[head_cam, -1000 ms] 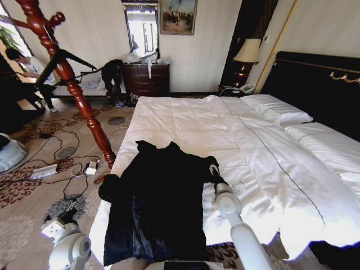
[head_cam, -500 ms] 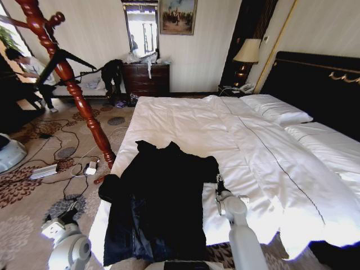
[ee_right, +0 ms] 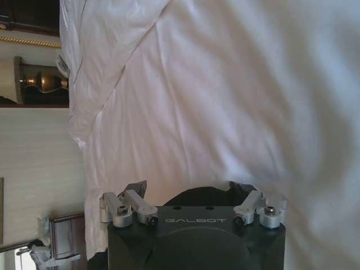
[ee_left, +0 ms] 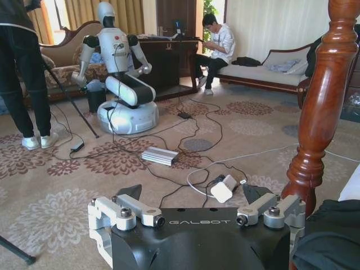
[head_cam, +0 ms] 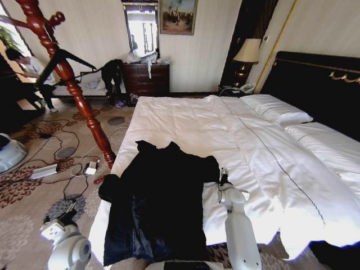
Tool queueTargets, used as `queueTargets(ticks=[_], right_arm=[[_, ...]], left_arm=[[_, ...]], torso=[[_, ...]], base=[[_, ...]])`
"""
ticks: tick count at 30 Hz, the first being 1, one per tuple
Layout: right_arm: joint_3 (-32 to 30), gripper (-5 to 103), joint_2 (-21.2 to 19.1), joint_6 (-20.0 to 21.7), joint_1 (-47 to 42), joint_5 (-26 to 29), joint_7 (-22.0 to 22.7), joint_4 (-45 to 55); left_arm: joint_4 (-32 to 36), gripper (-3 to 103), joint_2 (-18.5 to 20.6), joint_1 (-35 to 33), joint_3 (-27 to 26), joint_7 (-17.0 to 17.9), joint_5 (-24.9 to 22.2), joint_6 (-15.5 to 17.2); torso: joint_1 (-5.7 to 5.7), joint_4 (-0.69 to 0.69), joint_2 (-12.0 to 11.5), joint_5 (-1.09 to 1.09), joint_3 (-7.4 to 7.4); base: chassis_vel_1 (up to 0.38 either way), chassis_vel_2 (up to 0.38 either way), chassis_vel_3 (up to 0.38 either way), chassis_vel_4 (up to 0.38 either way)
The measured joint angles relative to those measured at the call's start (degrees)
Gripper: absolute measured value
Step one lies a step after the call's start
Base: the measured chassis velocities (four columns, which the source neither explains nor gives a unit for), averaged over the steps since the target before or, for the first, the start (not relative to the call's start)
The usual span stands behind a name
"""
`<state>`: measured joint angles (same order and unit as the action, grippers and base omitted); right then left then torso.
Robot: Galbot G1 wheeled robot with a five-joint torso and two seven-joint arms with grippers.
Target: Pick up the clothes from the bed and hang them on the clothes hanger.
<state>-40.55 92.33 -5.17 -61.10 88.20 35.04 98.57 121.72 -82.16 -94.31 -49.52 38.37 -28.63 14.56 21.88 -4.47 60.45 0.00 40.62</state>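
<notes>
White duvet covers the bed (head_cam: 185, 121) I am facing, and the clothes (head_cam: 160, 197), one black coat with a navy lining, lie spread flat on the bed's near corner, one sleeve drooping off the edge toward the clothes hanger (head_cam: 67, 76). That red-brown stand rises from the carpet just off the same corner.

My right hand (head_cam: 223, 181) hovers at the coat's shoulder on the side away from the stand, fingers spread, with a dark bulge of cloth low between them in the right wrist view. My left hand (ee_left: 194, 203) is parked low beside the stand's base, also spread.

I judge the main risk is pinching duvet along with coat, since the two meet right under the fingers; a lift would then drag the bedding. A thin pinch of soft cloth could also slip out.

I cannot see whether the fingertips touch the fabric, and the stand's top pegs are cut off.
</notes>
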Motion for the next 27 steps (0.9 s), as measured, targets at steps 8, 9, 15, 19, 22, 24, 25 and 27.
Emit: queueTargets(ticks=[8,9,15,19,22,24,25,27], right_arm=[[1.39,49,-0.41,0.75,0.97,0.39,-1.41,-0.56],[1.69,49,-0.34,0.87,0.87,0.25,-1.55,-0.56],[2.68,27,-0.23,1.26,0.41,-1.06,-1.68,-0.54],[3.41,10,-1.01,1.43,-0.92,-2.51,-1.39,0.00],[3.43,2,-1.49,1.46,-1.52,-2.98,-1.19,0.19],[3.34,1,-1.98,1.47,-1.97,-3.20,-1.06,0.43],[3.21,1,-2.32,1.47,-2.18,-3.24,-1.04,0.72],[3.06,0,-2.62,1.47,-2.32,-3.24,-1.03,0.99]], left_arm=[[-0.06,100,-0.15,-0.02,-0.01,0.09,0.28,0.00],[-0.04,100,-0.19,-0.09,-0.03,0.10,0.35,-0.01],[0.37,100,-0.45,-0.40,-0.10,0.15,0.55,-0.07],[0.82,100,-0.59,-0.70,-0.20,0.19,0.65,-0.16],[0.98,100,-0.78,-0.83,-0.20,0.21,0.81,-0.23],[1.25,100,-1.06,-0.98,-0.09,0.22,1.09,-0.28],[1.38,100,-1.22,-1.08,0.00,0.21,1.24,-0.29],[1.49,100,-1.33,-1.15,0.06,0.22,1.36,-0.31]], torso=[[0.00,0.00,0.00,0.00,0.00],[0.00,0.00,0.00,0.00,0.00],[0.00,0.00,0.00,0.00,0.00],[0.00,0.00,0.00,0.00,0.00],[-0.01,0.00,0.00,0.00,-0.01],[0.00,0.00,0.00,0.00,0.00],[-0.01,0.00,0.00,0.00,-0.01],[-0.01,0.00,0.00,0.00,-0.01]], base=[[0.000,0.000,0.000,0.000],[0.000,0.000,0.000,0.000],[0.000,0.000,0.000,0.000],[0.000,0.000,0.000,0.000],[0.000,0.000,0.000,0.000],[0.000,0.000,0.000,0.000],[0.000,0.000,0.000,0.000],[0.000,0.000,0.000,0.000]])
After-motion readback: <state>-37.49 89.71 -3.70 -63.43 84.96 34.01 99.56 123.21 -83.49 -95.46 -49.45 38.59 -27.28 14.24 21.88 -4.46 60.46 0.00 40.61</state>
